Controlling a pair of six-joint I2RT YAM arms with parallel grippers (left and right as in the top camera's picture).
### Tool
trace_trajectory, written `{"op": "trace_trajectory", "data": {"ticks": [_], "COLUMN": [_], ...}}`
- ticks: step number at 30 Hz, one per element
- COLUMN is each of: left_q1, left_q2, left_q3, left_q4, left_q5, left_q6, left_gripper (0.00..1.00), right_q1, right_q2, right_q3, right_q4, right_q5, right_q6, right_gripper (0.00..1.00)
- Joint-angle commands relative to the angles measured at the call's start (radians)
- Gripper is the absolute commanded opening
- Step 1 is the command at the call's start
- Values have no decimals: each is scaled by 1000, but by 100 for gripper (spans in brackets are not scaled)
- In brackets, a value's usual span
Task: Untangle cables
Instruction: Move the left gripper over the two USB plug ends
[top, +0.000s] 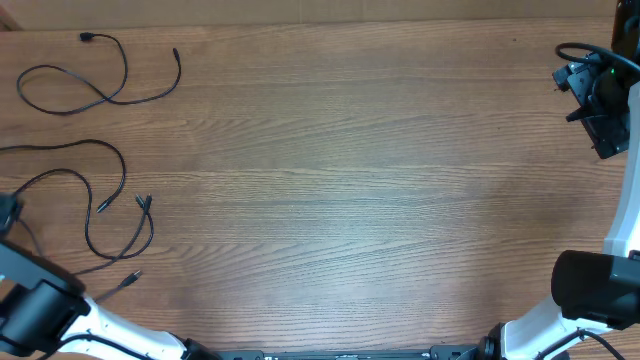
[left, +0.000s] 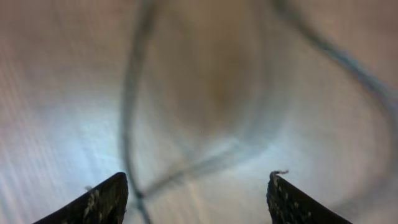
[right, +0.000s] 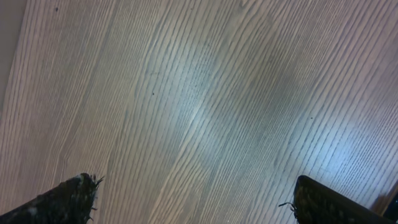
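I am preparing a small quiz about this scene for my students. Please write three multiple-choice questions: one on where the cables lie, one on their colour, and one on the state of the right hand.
1. Where on the table do the cables lie?
A) on the left arm's side
B) in the middle
C) on the right arm's side

2. What colour are the cables?
A) white
B) black
C) red

3. How is the right hand?
A) shut on a cable
B) shut and empty
C) open and empty

Answers:
1 A: the overhead view shows every cable at the left edge.
2 B: they look dark against the brown table.
3 C: its fingers stand far apart over bare table.
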Motion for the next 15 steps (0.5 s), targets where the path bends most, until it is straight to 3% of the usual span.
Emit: {"op": "trace_trajectory", "data": {"ticks": [1, 8, 13, 15], "left_q1": [-65, -194, -284, -314], "left_q2": [-50, -40, -40, -40], "left_q3": [23, -18, -43, -67], "left_q4": [-45, -166, -217, -214], "left_q5": [133, 140, 138, 135], "left_q6": [29, 96, 200, 206], "left_gripper": [74, 88, 83, 88], "right_q1": [2, 2, 2, 2], "right_q2": [-7, -7, -7, -7], "right_q3": [-4, -4, -4, -4], "right_q4": [5, 5, 5, 5], "right_q5": [18, 18, 18, 18], "right_q6": [-3, -3, -3, -3], "right_gripper": [100, 100, 100, 100]}}
